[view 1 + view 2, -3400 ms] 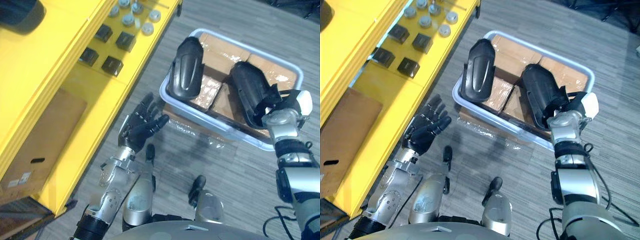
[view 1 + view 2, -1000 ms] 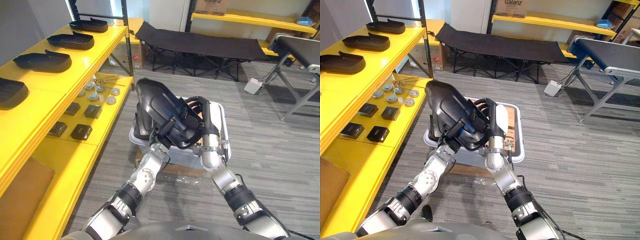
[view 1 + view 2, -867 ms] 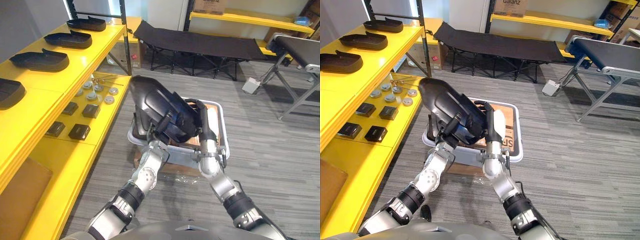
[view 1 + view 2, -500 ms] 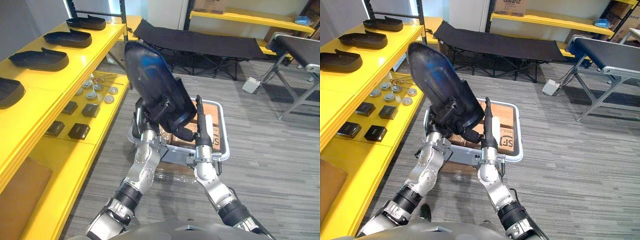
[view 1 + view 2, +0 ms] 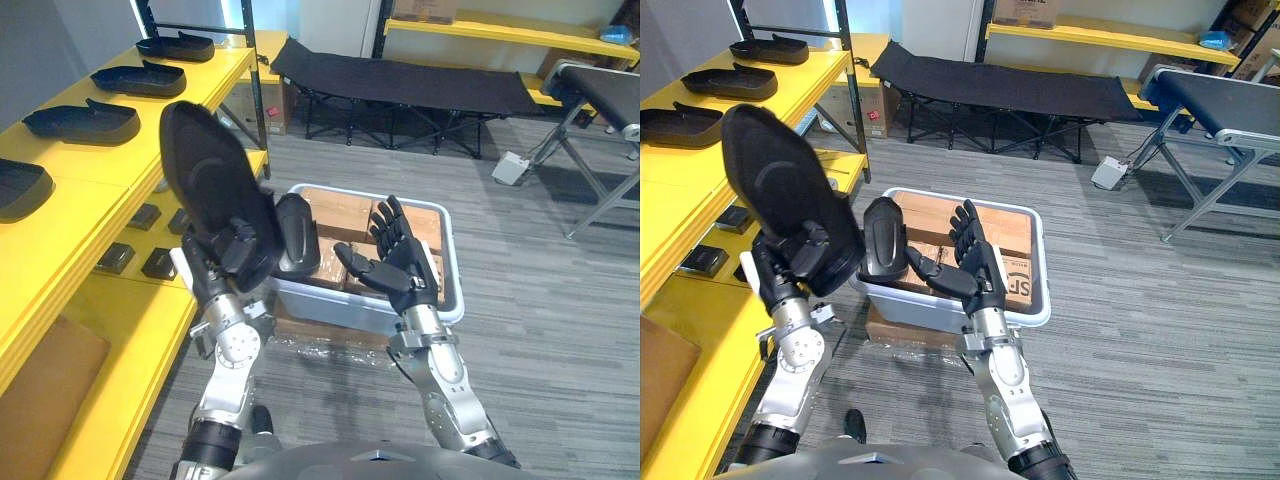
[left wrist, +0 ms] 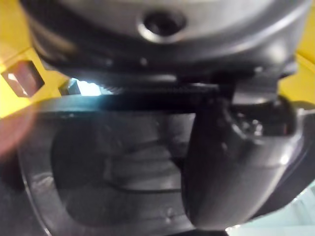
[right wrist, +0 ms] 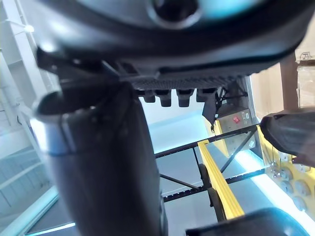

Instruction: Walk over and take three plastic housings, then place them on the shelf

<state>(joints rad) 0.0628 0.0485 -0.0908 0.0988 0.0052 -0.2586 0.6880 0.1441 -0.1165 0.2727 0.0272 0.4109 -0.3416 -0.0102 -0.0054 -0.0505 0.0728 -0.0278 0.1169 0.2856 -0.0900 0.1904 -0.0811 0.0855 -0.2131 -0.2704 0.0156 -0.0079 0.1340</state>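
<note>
The left robot hand [image 5: 238, 256] is clenched round the lower end of a large matte black plastic housing [image 5: 205, 170]. The housing is a long, rounded shell with a shallow oval recess in its face. It is held upright and raised, between the yellow metal shelf [image 5: 90, 170] and the pale grey plastic bin [image 5: 340, 308]. In the left wrist view the thumb presses against the shell's smooth, hollow inner side.

The right robot hand [image 5: 398, 268] hangs released over the bin, its fingers straight and spread, grasping nothing.

A second black housing [image 5: 298, 235], glossier and domed, lies lengthwise on the boxes at the left side of the bin. Flat brown cardboard boxes [image 5: 335, 210] lie in the bin beside it.

On the shelf's top tier four more black housings [image 5: 82, 121] lie flat in a row, each long and low. On the tier below sit small square black blocks [image 5: 158, 263]. The bin stands on a cardboard box on the grey floor
</note>
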